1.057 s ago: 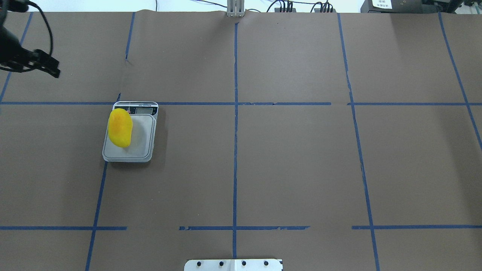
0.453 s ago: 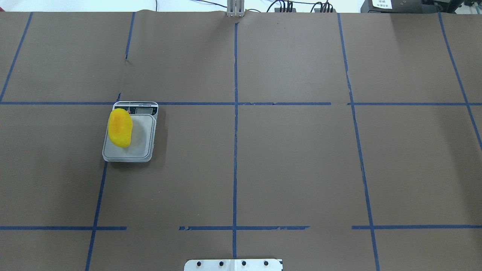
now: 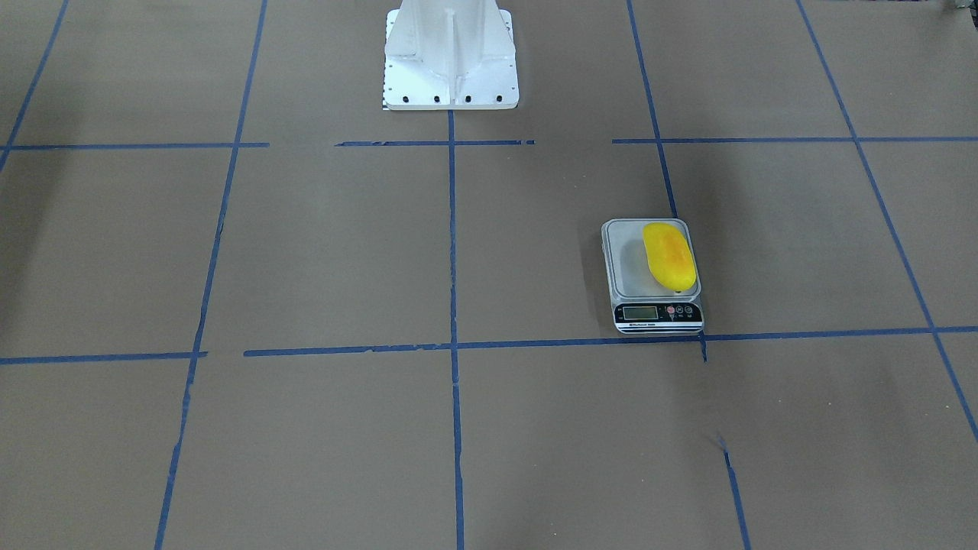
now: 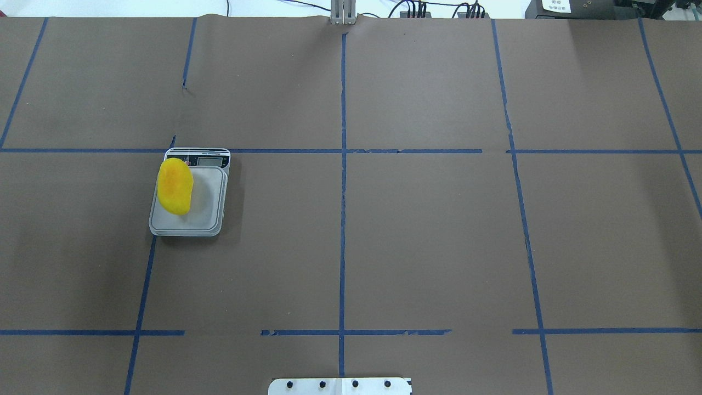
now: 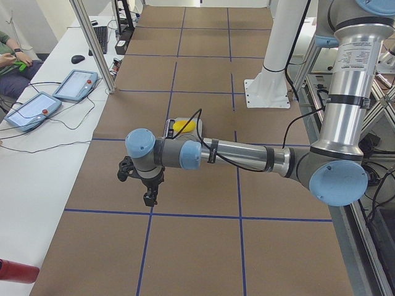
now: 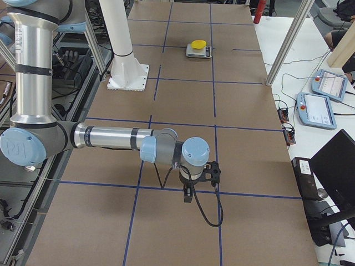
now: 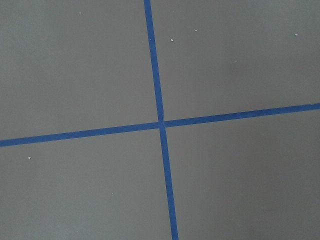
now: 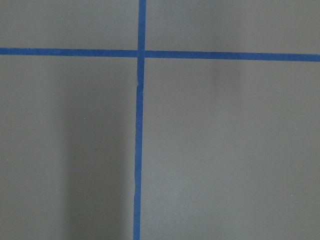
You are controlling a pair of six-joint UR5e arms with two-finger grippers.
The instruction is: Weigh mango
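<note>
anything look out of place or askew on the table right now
Only mildly: the mango sits off-centre on the scale, hugging the platform's edge on the robot's left, with one end close to the display. Nothing looks spilled or damaged.

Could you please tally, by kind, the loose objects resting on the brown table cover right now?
Mango: 1
Kitchen scale: 1
Total: 2
</note>
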